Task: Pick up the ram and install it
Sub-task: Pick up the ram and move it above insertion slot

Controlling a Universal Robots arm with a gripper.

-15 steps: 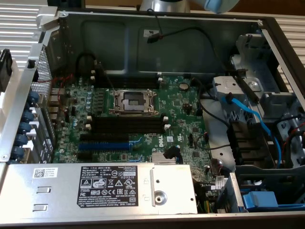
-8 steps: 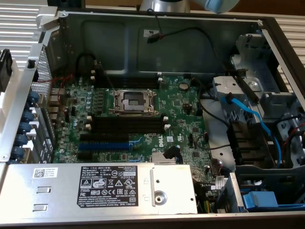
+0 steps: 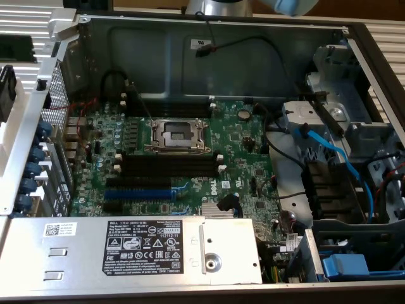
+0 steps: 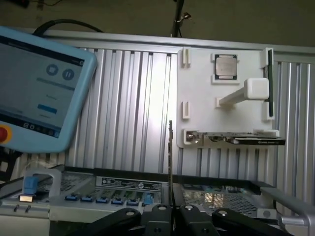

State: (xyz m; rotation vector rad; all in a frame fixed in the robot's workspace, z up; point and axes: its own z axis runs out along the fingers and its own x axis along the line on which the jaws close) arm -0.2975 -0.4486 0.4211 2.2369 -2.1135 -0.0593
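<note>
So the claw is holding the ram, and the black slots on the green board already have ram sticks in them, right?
Not quite. The claw does hold the ram, but the black slots on the green board have no sticks in them. They are empty, as the exterior view shows.

Memory slots open from above, blue cable well apart
</note>
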